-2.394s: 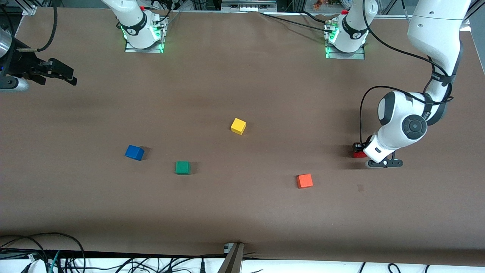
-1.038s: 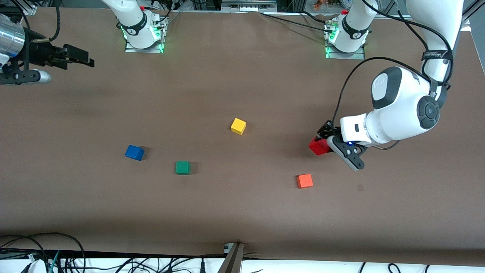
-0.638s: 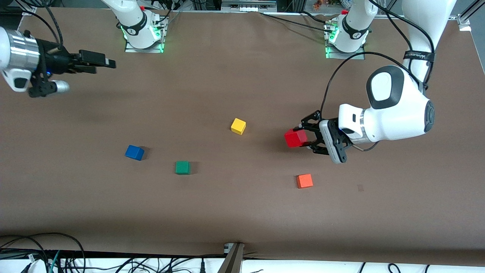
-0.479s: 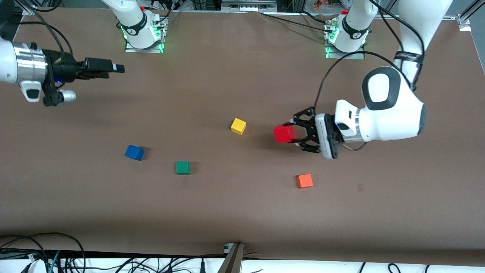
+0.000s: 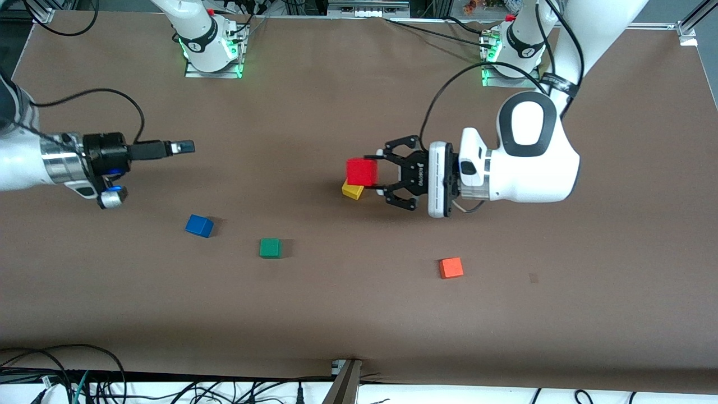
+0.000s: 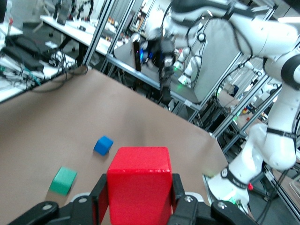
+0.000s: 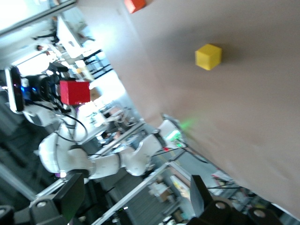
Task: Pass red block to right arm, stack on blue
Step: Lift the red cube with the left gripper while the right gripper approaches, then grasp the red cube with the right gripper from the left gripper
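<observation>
Left hand (image 5: 374, 175): up in the air over the yellow cube (image 5: 353, 191), turned sideways toward the right arm's end of the worktop; fingers (image 5: 399, 147) clamped on the red block.
Red block (image 5: 361, 171): pinched between the left hand's fingers, off the worktop, directly over the yellow cube and partly covering it in the front view; fills the lower middle of the left wrist view (image 6: 139, 190), black pads pressed on two opposite faces.
Right hand (image 5: 188, 147): in the air over bare worktop at the right arm's end, pointing toward the left hand, well apart from it; fingers spread wide.
Right arm (image 5: 33, 163): silver wrist ring, blue light on the black hand body.
Blue cube (image 5: 199, 225): on the worktop, nearer to the front camera than the right hand; nothing on top of it.
Green cube (image 5: 270, 247): on the worktop beside the blue cube, toward the left arm's end and slightly nearer to the front camera.
Orange-red cube (image 5: 451, 267): alone on the worktop, nearer to the front camera than the left hand.
Worktop (image 5: 359, 314): brown, flat.
</observation>
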Controlling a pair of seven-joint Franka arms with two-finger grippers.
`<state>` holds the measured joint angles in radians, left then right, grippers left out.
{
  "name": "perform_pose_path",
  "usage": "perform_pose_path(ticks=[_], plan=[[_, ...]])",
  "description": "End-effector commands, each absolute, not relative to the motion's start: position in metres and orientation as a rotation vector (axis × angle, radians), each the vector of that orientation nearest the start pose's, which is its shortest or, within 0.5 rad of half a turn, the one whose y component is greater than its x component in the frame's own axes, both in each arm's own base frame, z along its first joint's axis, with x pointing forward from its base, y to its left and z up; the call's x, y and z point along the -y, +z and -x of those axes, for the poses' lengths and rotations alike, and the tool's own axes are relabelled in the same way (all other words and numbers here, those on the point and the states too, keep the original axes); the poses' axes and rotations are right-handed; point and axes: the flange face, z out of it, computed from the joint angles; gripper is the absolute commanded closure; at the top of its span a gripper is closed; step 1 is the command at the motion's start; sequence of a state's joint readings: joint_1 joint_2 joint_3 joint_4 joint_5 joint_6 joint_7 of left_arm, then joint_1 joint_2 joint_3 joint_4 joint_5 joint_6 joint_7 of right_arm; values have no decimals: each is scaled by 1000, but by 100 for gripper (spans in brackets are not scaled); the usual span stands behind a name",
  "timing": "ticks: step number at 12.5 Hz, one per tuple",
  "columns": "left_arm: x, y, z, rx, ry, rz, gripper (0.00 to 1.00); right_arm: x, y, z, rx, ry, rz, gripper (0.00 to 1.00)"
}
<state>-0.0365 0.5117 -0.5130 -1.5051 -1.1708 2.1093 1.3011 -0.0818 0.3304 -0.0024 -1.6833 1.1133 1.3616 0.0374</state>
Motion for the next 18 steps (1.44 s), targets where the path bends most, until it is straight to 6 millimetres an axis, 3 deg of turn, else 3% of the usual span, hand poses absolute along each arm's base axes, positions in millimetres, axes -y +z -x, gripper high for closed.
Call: perform_pose_path(ticks=[1, 2, 5, 8, 10, 15, 18], plan=[[402, 467, -614, 967, 733, -1584, 100, -75, 446, -607, -288, 586, 1821, 0], [427, 461, -608, 908, 749, -1587, 100, -90, 458, -601, -264, 579, 1826, 0], [464, 456, -603, 873, 795, -1609, 100, -120, 461, -587, -320, 545, 1696, 0], [475, 449, -599, 862, 797, -1627, 100, -170, 447, -578, -402, 498, 1682, 0], [476, 447, -598, 863, 796, -1627, 100, -186, 429, -578, -465, 478, 1620, 0], [479, 444, -601, 859, 796, -1623, 100, -190, 394, -585, -588, 521, 1465, 0], [478, 442, -604, 850, 796, -1623, 100, -193, 384, -592, -615, 528, 1404, 0]])
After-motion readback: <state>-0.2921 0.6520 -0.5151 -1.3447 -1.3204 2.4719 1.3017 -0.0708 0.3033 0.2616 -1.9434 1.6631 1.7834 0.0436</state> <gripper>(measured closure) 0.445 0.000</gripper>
